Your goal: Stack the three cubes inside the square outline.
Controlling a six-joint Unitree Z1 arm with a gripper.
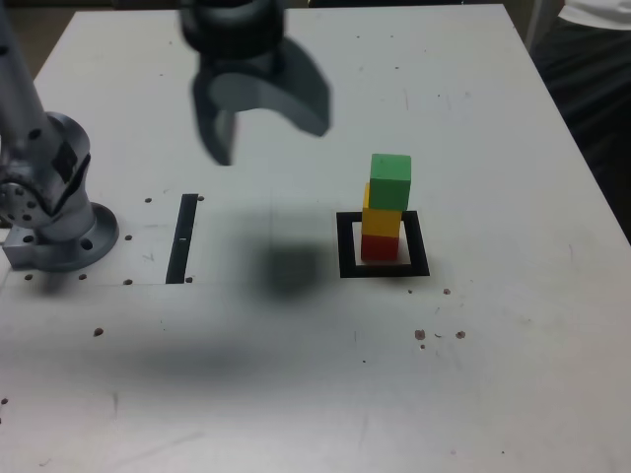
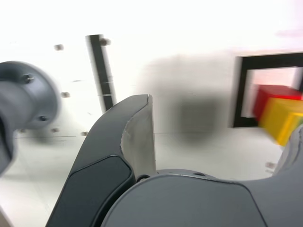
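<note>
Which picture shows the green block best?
The exterior view. There the whole green block sits in plain sight on top of the yellow block. The wrist view shows only a small bit of green at its edge, beside the yellow block and mostly hidden by the jaws.

No text, label, brand, number or sign can be read in either view.
</note>
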